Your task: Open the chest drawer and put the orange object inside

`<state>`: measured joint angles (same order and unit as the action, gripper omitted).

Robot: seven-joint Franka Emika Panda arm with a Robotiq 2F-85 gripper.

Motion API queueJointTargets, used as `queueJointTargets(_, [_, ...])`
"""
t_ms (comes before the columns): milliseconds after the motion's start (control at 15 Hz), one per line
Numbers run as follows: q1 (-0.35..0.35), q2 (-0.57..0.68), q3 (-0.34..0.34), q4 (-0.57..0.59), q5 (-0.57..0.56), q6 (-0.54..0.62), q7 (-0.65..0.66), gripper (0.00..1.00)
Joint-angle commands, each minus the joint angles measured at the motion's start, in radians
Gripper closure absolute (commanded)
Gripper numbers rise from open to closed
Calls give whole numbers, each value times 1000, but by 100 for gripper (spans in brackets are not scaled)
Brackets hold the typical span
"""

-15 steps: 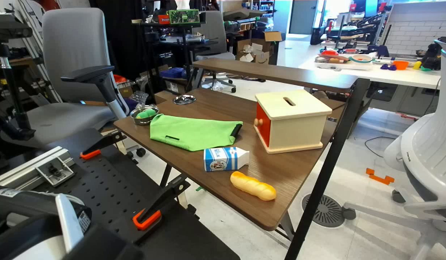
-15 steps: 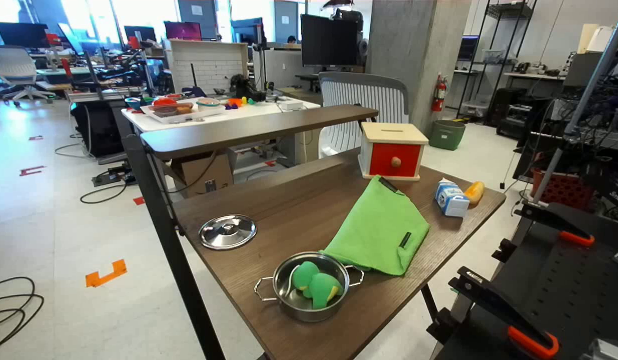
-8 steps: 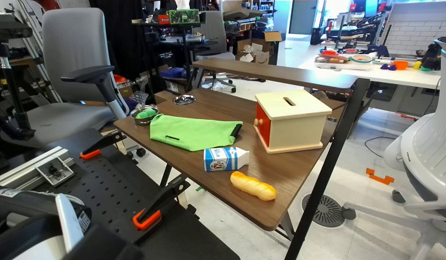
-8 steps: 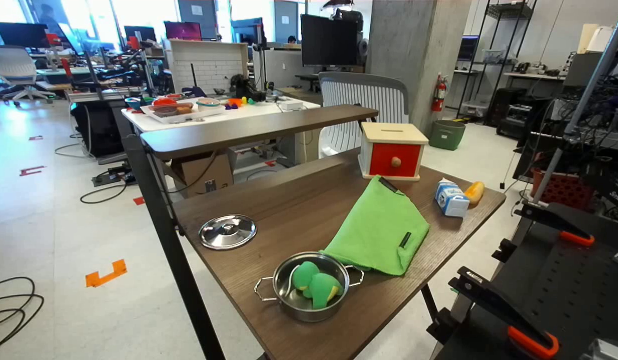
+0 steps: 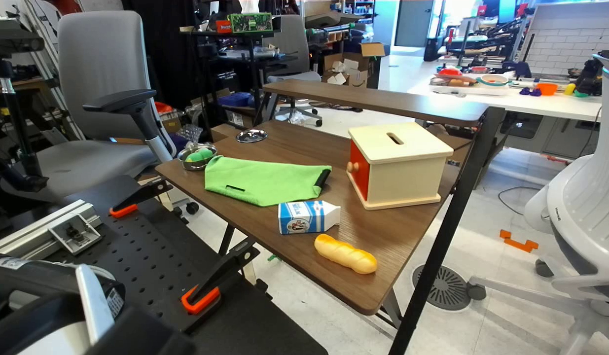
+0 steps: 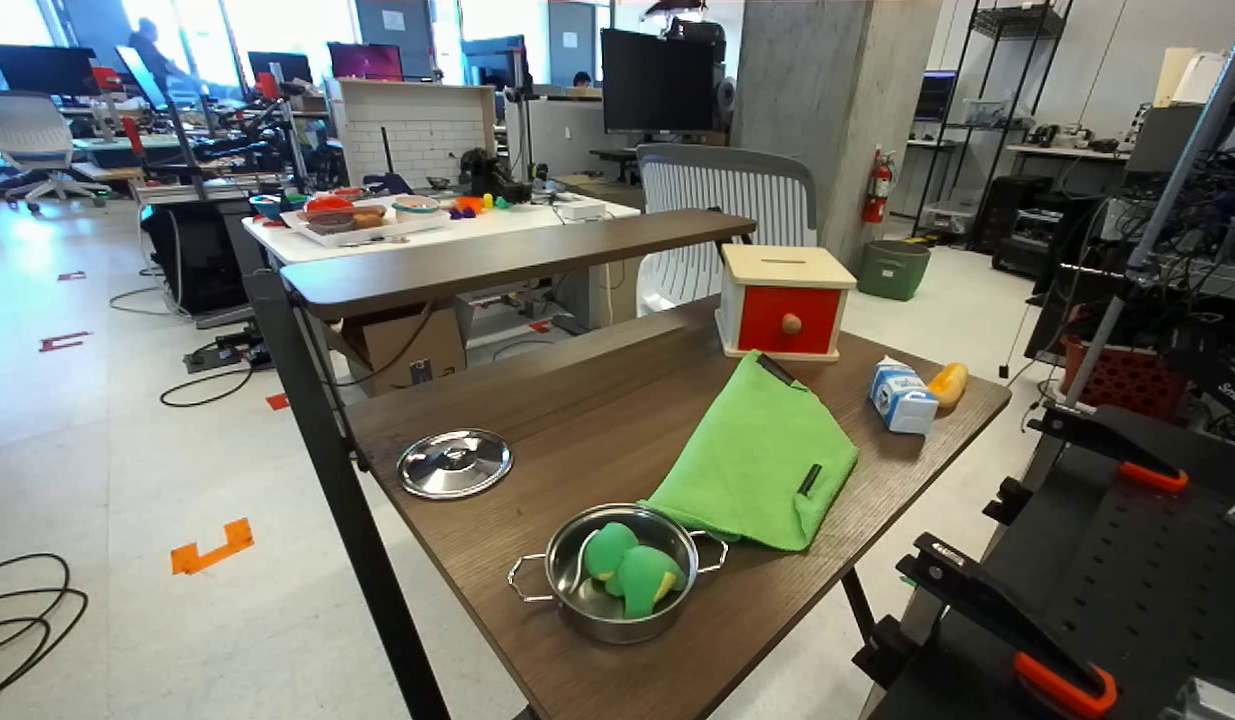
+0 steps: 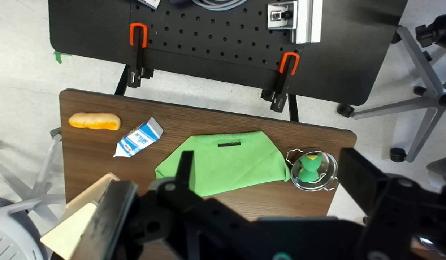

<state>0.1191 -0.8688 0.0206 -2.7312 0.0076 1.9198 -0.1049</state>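
Beside a black perforated bench (image 7: pixel 208 68), a brown wood-grain table (image 5: pixel 383 231) is occupied by a pale wooden box (image 5: pixel 408 178) with a slot in its top. Its orange-red-fronted drawer (image 6: pixel 762 318) is seen closed in both exterior views, so the step in hand is judged to be the opening. In the wrist view, the black two-fingered gripper (image 7: pixel 267 155) is spread wide, and nothing is held between its fingers. The orange-yellow, elongated, bread-shaped piece (image 7: pixel 94 121) is to be found near a table corner, close to but apart from a blue-and-white milk carton (image 7: pixel 139 138).

For a clean opening, the round wooden knob (image 6: pixel 792 324) should be approached square to the drawer front, with one finger set on either side before the grip is tightened. The pull should be made slowly and straight, since so light-looking a box might be dragged along. Low fingers should be avoided: the bright-green cloth (image 5: pixel 269 179), its black-edged corner lying near the drawer, could be snagged. Enough travel should be allowed for the whole piece to be laid inside.
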Motion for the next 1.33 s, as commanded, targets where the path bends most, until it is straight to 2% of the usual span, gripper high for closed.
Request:
queueJointTargets(0, [-15, 4, 13, -9, 1, 35, 27, 0])
queueJointTargets(267, [-104, 149, 62, -21, -18, 225, 232, 0])
queueJointTargets(467, [-178, 338, 95, 12, -40, 365, 362, 0])
queueJointTargets(733, [-240, 577, 117, 102, -83, 424, 508, 0])
queueJointTargets(1000, [-232, 828, 101, 254, -143, 484, 637, 0])
queueJointTargets(1267, [-176, 1083, 48, 454, -190, 527, 722, 0])
